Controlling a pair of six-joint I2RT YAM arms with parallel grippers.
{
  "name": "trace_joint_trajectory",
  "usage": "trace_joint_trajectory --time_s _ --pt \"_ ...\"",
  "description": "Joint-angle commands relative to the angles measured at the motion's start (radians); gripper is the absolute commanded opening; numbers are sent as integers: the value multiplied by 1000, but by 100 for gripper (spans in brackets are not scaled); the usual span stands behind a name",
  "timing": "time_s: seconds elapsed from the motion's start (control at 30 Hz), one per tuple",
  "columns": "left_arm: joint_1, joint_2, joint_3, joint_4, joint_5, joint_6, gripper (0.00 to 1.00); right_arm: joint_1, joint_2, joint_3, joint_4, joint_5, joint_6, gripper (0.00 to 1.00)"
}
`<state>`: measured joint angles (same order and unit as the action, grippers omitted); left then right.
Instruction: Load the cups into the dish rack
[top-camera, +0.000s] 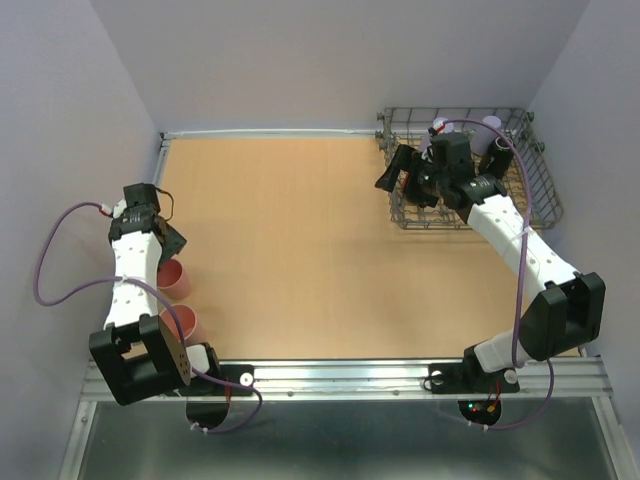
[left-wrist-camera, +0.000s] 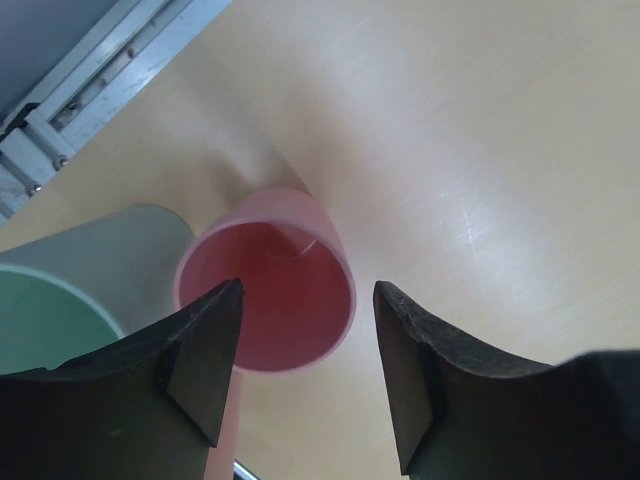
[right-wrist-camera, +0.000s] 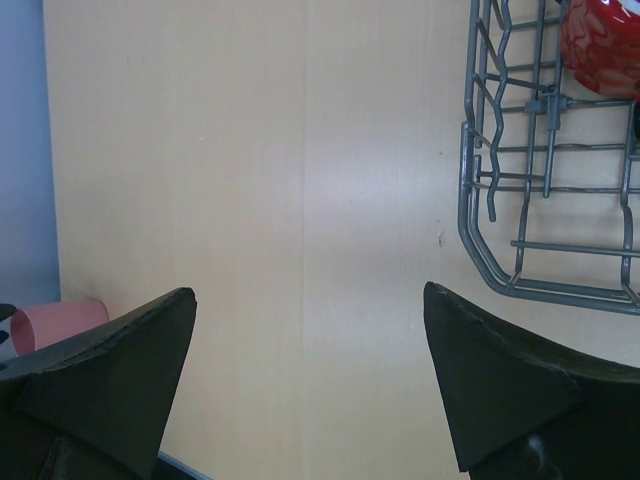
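Note:
A pink cup (left-wrist-camera: 265, 290) stands upright on the table just ahead of my open left gripper (left-wrist-camera: 305, 370), whose left finger overlaps its rim. A pale green cup (left-wrist-camera: 70, 280) stands beside it. From above, two pink cups (top-camera: 172, 277) (top-camera: 186, 322) show beside the left arm, with my left gripper (top-camera: 168, 236) just beyond them; the green cup is hidden there. The grey wire dish rack (top-camera: 540, 190) sits far right. My right gripper (top-camera: 398, 172) is open and empty at its left edge. A red cup (right-wrist-camera: 600, 40) lies in the rack (right-wrist-camera: 540, 190). A lavender cup (top-camera: 491, 124) shows at the rack's back.
Purple-grey walls close in the table on the left, back and right. A metal rail (top-camera: 340, 375) runs along the near edge by the arm bases. A pink cup (right-wrist-camera: 60, 320) shows far off in the right wrist view.

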<state>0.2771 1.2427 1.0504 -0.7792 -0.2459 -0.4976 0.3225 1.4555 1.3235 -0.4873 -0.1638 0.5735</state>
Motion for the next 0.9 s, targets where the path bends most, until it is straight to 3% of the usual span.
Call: trace_joint_trajectory --time_s 0.0,0.3,0.37,0.4,0.57,0.73,0.87 --pt "5 -6 -33 61 63 19 65 7 6 75 -22 23 -29 100" --pt "4 40 -98 127 112 27 61 7 11 63 -30 46 -29 100" --pt "5 60 -95 141 131 30 50 7 11 60 -31 50 -31 100" --pt "4 66 -93 146 135 31 36 7 11 59 -31 52 -31 100" --pt "4 92 -82 150 163 36 0 7 12 59 -33 60 -37 100" --pt "1 80 -29 135 210 30 0 7 8 69 -33 67 -37 100" --pt "-30 77 63 159 364 42 0 7 -10 112 -21 63 -20 100"
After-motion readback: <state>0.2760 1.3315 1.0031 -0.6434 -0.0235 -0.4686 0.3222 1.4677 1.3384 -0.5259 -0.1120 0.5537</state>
